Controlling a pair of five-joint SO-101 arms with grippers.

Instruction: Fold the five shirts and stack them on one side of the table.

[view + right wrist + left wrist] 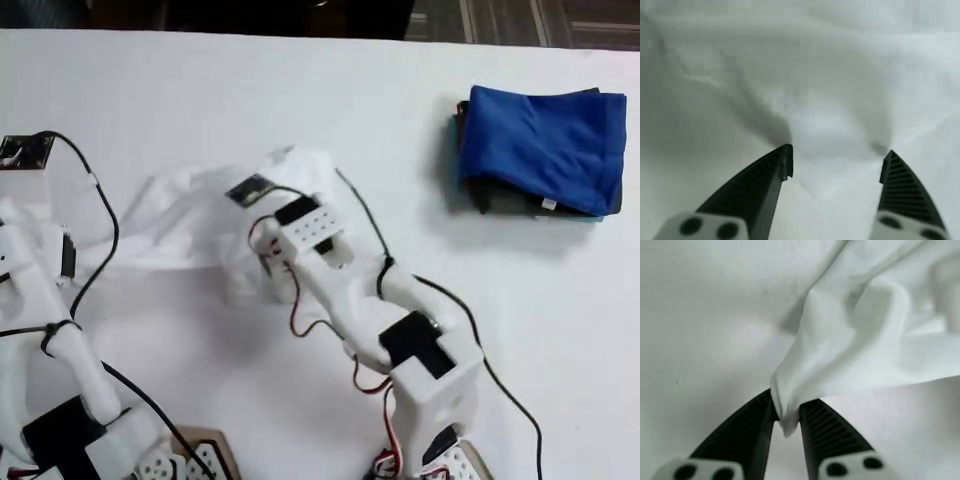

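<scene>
A white shirt lies crumpled on the white table, stretched from the left arm toward the middle. My left gripper is shut on a corner of the white shirt, which fans out away from the fingers. My right gripper stands open, its black fingers pressing down on the white shirt near the middle of the table. In the high view the right arm covers part of the cloth. A stack of folded shirts with a blue one on top sits at the far right.
The arms' black and red cables trail over the table near the shirt. The table's far edge borders a dark floor. Bare table surface lies between the white shirt and the folded stack.
</scene>
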